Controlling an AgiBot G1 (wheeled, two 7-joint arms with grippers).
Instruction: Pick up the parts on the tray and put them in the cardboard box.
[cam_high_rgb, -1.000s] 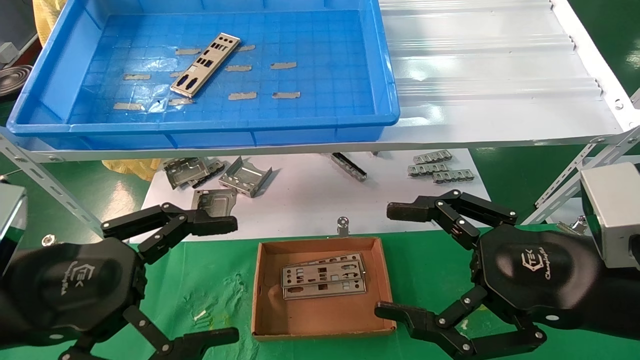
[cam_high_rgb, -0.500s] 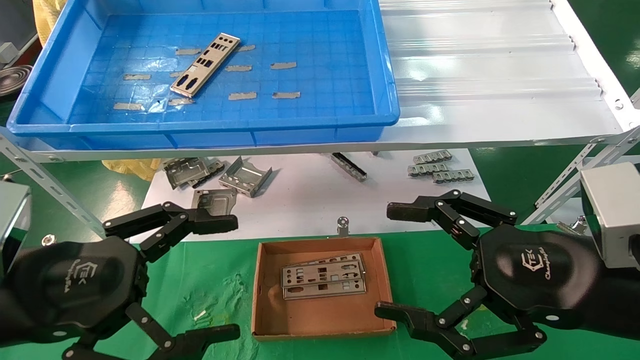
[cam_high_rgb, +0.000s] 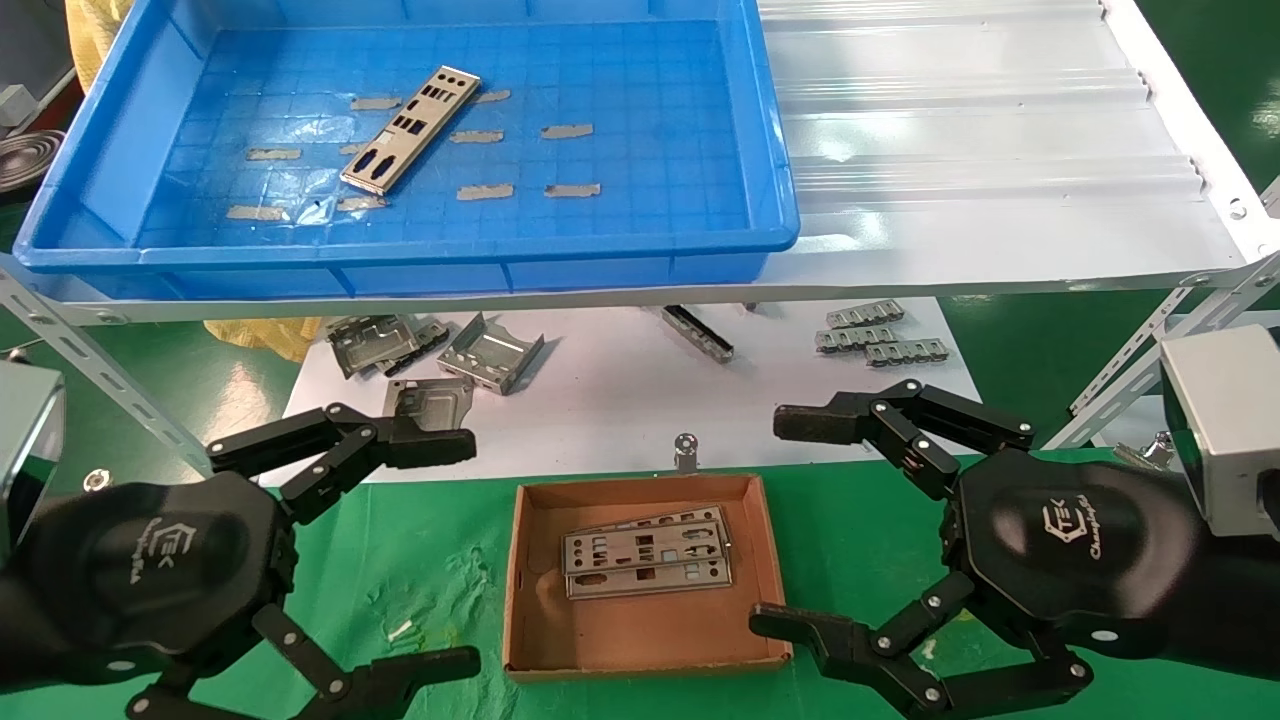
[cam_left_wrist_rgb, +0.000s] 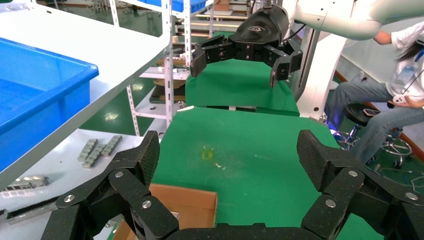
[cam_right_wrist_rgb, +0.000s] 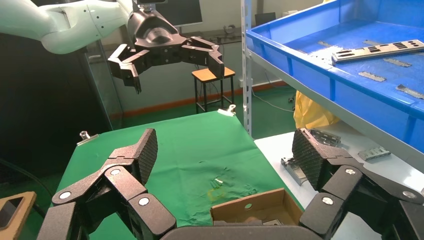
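Hands left (cam_high_rgb: 440, 555) and right (cam_high_rgb: 790, 525) wide open, flanking cardboard box (cam_high_rgb: 640, 655); one part (cam_high_rgb: 410, 128) on tray (cam_high_rgb: 420, 262).

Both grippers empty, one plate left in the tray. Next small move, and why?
Probably reach the left gripper up and forward over the tray, toward the remaining plate. That plate lies alone on the tray's left half, nearer the left arm; three plates already sit in the cardboard box. Both grippers hover open and empty beside the box, the right gripper farther from the plate.
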